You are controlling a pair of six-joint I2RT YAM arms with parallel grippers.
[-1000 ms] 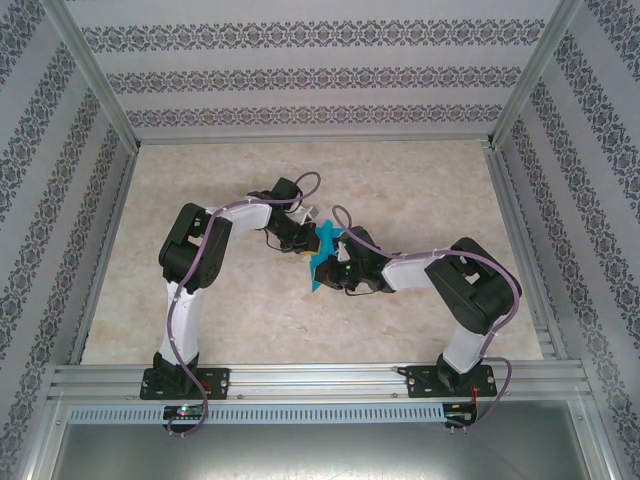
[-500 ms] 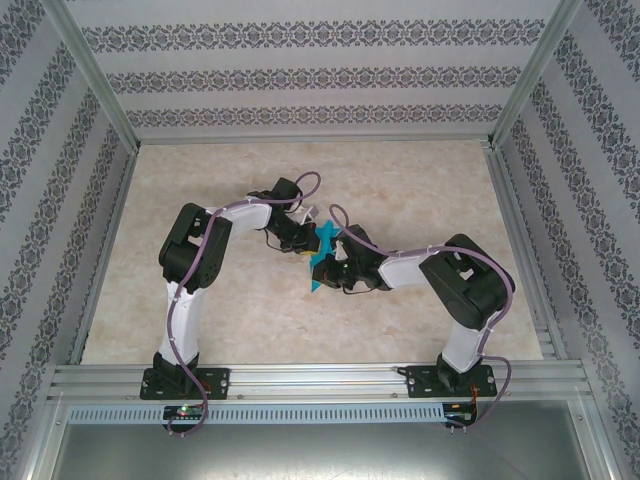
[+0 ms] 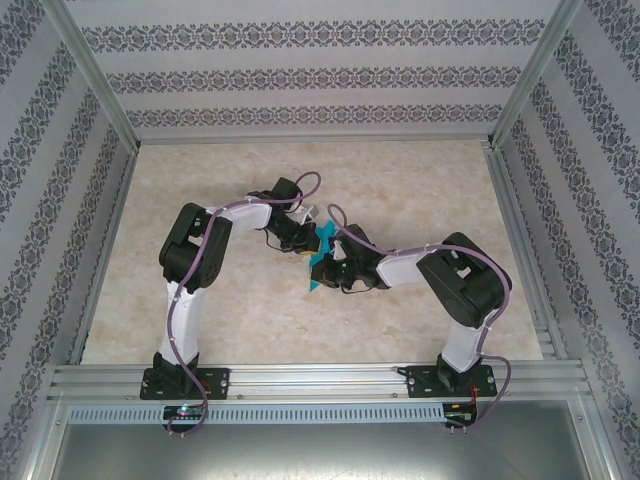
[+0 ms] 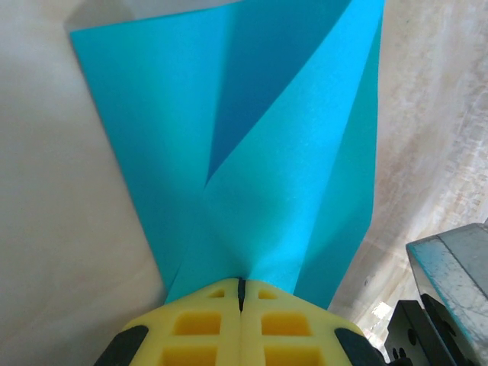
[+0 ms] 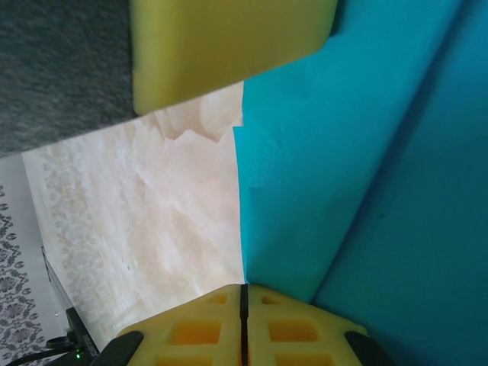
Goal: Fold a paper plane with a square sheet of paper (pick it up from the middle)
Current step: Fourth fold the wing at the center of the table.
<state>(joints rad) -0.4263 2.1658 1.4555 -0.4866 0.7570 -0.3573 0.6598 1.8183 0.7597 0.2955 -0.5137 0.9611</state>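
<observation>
One folded square sheet of paper point(image 4: 290, 191), one table point(image 3: 200, 185), two arms: left arm point(image 3: 190, 250), right arm point(image 3: 460, 285)

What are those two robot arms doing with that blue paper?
They are folding a thin teal-blue sheet of paper into a paper plane. The left hand and the right hand are both pinched shut on it, holding it between them near the middle of the pale marbled table. The paper already has creases and folded flaps, but it does not look like a finished plane yet.
</observation>
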